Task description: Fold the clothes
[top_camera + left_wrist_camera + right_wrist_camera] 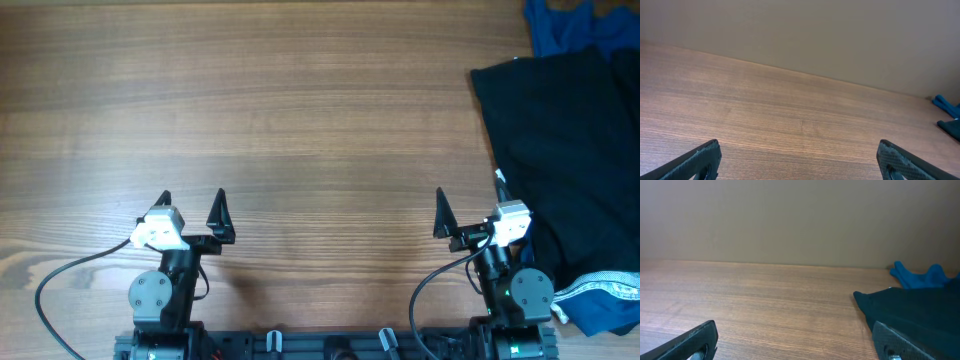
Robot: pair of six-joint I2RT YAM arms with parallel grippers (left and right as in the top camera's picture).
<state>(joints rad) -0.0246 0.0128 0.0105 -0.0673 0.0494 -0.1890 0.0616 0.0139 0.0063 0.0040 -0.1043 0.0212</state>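
Observation:
The black garment (575, 140) lies spread at the table's right edge and runs out of the overhead view. It also shows in the right wrist view (915, 307), just beyond my right finger. My left gripper (192, 207) is open and empty near the front edge, far left of the garment; its fingers frame bare wood in the left wrist view (800, 160). My right gripper (468, 205) is open and empty, its right finger at the garment's left edge; it also shows in the right wrist view (795, 340).
A bright blue cloth (575, 25) lies at the back right corner, behind the black garment, also in the right wrist view (917, 275). A blue fabric piece with a pale band (605, 295) lies at the front right. The wooden table (300, 120) stretches left.

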